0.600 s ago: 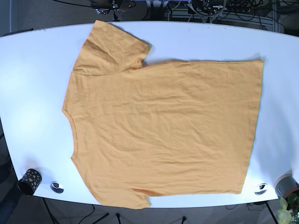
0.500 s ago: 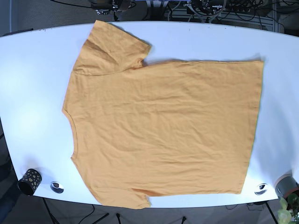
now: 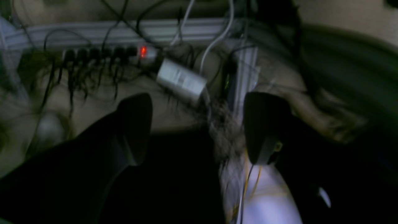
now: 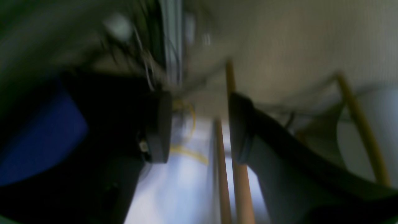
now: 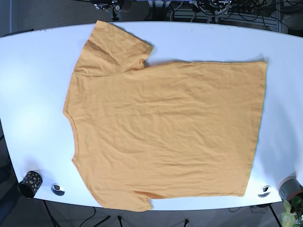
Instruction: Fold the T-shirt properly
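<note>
The orange T-shirt [image 5: 163, 132] lies spread flat across the white tabletop [image 5: 33, 85]. The left hand [image 3: 199, 127] and the right hand [image 4: 199, 127] both hang with fingers apart, gripping nothing, away from the shirt.

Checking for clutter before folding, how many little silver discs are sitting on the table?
2: one silver disc at the near-left edge beside the spotted cup, one near-right. The T-shirt may hide others.
</note>
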